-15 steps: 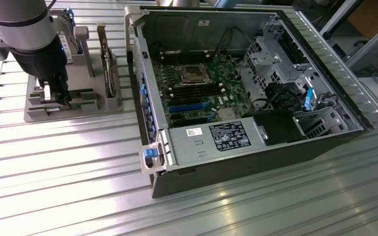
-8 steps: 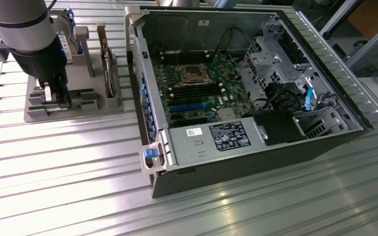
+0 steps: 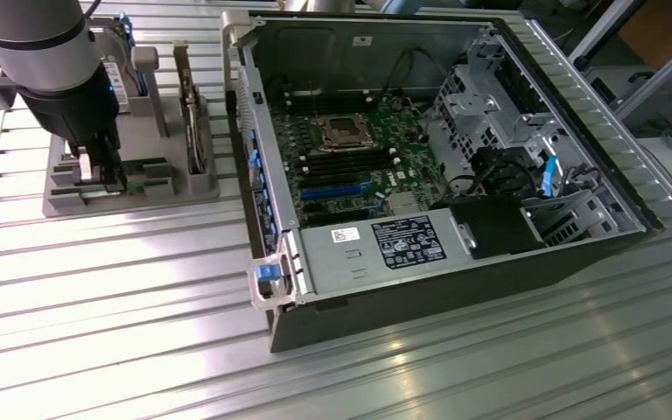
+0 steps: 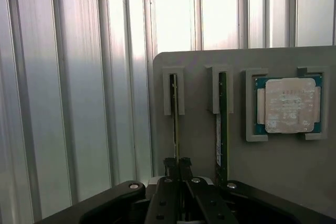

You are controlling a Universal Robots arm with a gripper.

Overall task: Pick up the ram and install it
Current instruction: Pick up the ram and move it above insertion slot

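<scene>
Now we've got the gripper (image 4: 179,169) clamped on the ram (image 4: 175,116), upright in its gray holder (image 4: 283,166). Holder's at the exterior view's left of the computer case (image 3: 453,297).

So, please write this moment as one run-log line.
phase: grasp | gripper: shut on ram | ram: on edge in gray holder slot, not yet lifted | case: open

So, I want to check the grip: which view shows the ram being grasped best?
The wrist view: the ram stands edge-on in its gray holder slot, jaws closed on it. In the exterior view, the gripper covers most of it.
</scene>
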